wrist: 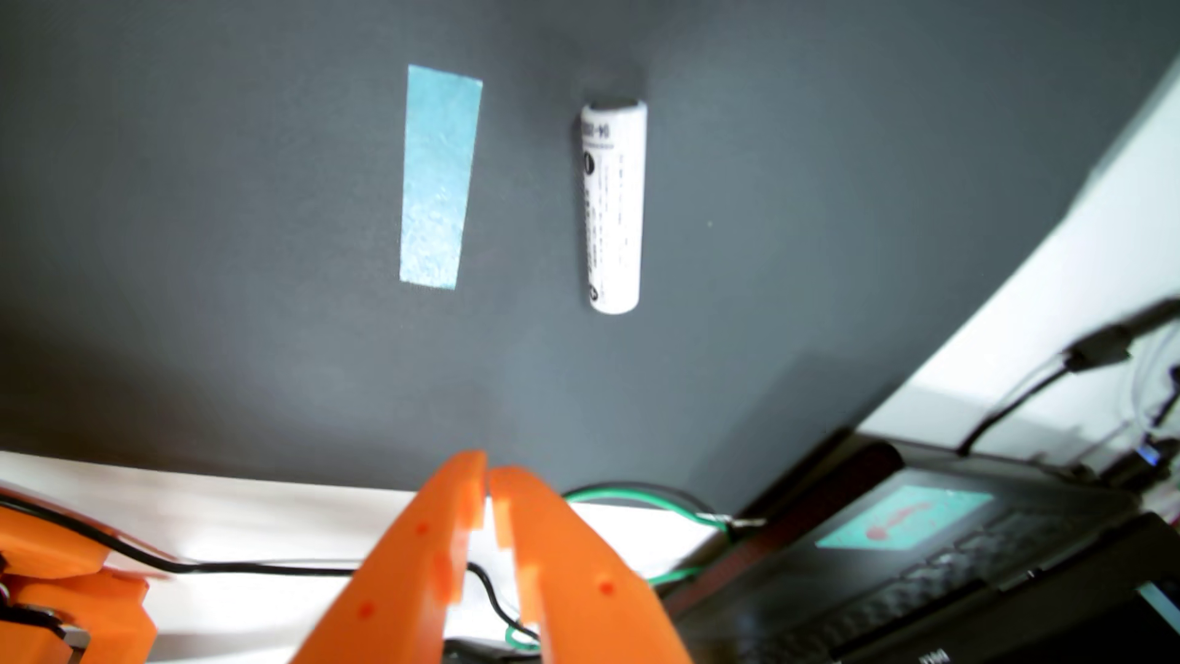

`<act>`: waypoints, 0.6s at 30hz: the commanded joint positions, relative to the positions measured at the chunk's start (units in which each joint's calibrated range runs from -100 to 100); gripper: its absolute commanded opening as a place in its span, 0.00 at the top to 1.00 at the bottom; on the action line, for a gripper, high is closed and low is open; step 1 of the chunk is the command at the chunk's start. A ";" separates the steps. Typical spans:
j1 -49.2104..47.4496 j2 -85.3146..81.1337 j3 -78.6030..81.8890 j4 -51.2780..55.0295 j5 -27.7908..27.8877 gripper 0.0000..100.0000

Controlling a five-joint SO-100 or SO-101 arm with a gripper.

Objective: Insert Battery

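Note:
A white cylindrical battery (613, 207) with dark print lies on a dark grey mat (191, 223), its long axis running up and down the wrist view. My orange gripper (488, 475) enters from the bottom edge. Its two fingers meet at the tips, shut and holding nothing. The tips sit well below the battery in the picture and a little to its left, apart from it. No battery holder or slot can be made out.
A strip of light blue tape (439, 179) is stuck to the mat left of the battery. A black laptop (926, 562) sits at the lower right. Black and green wires (638, 501) run behind the gripper. An orange arm part (57, 574) is at the lower left.

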 commanded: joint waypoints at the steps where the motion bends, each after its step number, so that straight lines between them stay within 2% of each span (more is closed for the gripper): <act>1: 0.19 8.44 -7.18 -0.46 0.36 0.98; 4: -0.52 13.19 -10.96 -0.38 0.41 0.97; 9: -4.06 17.52 -13.21 -0.29 0.47 0.90; 18: -5.47 21.36 -12.94 -0.38 2.06 0.87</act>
